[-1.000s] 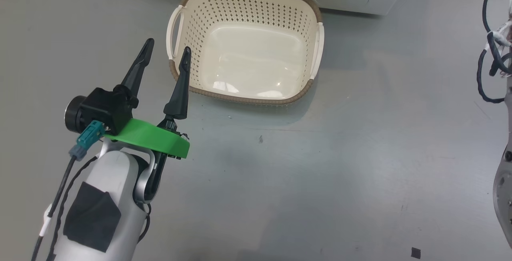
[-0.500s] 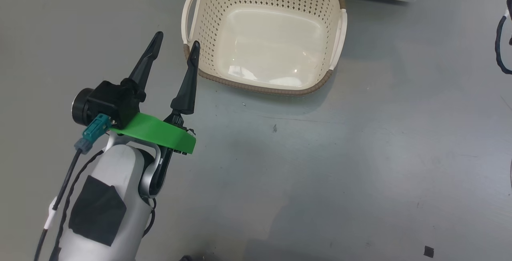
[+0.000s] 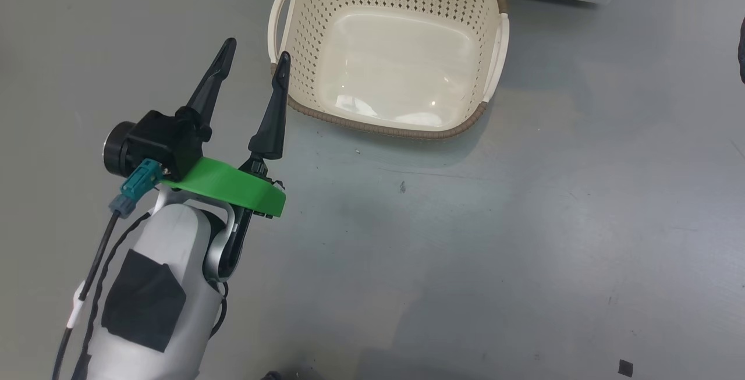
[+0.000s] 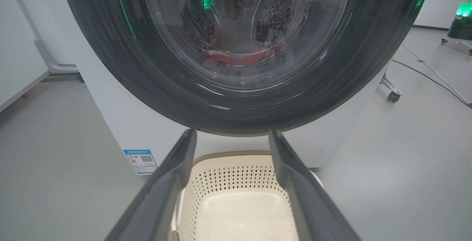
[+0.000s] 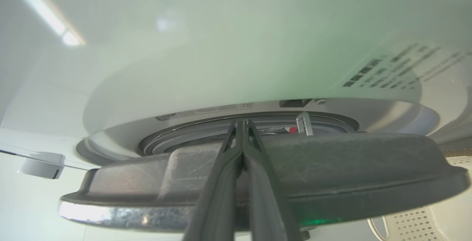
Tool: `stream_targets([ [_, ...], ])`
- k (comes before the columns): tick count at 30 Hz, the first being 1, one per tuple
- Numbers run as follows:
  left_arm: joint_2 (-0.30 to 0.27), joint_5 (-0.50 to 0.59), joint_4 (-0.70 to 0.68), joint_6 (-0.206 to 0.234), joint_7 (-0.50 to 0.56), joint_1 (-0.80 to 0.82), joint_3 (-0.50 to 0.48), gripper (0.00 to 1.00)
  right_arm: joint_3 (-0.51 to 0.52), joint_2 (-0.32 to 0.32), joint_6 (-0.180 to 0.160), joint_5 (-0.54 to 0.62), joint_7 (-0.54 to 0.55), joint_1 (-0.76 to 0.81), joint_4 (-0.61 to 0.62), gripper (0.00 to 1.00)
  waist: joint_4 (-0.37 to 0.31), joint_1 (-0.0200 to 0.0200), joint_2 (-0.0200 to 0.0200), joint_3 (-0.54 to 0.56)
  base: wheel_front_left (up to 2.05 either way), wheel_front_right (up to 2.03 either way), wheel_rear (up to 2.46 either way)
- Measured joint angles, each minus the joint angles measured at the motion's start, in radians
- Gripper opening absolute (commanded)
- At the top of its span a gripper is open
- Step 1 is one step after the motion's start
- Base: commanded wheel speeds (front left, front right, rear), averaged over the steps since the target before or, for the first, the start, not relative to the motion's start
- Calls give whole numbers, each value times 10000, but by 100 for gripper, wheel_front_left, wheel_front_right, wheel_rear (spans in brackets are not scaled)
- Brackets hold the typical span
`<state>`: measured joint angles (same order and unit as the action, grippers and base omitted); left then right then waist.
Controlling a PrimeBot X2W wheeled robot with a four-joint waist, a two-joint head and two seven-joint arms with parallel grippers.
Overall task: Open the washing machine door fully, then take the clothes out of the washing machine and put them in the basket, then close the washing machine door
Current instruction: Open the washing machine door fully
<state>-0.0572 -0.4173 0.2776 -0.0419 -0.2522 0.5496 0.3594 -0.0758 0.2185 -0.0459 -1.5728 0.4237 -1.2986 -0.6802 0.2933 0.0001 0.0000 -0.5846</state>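
Far rim of the basket (image 3: 384, 130) beyond the head view's top; clothes (image 4: 239, 54) dim behind the washing machine door (image 4: 99, 52).

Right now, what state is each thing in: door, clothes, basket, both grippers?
washing machine door: ajar, not fully open.
clothes: inside the washing machine, behind the door glass.
basket: empty, upright on the floor.
left gripper: open, empty.
right gripper: shut, tips at the door's rim.

Left gripper (image 4: 232, 132) has its two dark fingers spread wide, nothing between them, aimed at the washing machine (image 4: 121, 130). The washing machine door (image 4: 239, 30) with its glossy black rim looms up top, and the red clothes (image 4: 239, 54) show through the glass. The basket (image 4: 232, 156) sits on the floor right under it, with a blue label (image 4: 142, 161) off to its left.
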Motion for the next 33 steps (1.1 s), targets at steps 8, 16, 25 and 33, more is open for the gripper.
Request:
stream_targets([
  [8,33,71,50,-84,0,12,-65,100,8,69,173,-303,650,-26,-372,0,-49,0,0,126,0,0,0],
  [16,59,174,107,-90,0,12,-142,100,-4,128,313,-570,1363,-12,-648,0,-114,0,0,262,0,0,0],
  [25,67,268,318,-165,0,-15,-253,100,-21,2,683,-961,2063,325,-909,0,-247,-1,0,590,0,0,0],
  [33,56,357,481,-176,0,-266,-336,100,-36,-151,1068,-1269,2627,918,-1078,0,-366,-1,0,965,0,0,0],
])
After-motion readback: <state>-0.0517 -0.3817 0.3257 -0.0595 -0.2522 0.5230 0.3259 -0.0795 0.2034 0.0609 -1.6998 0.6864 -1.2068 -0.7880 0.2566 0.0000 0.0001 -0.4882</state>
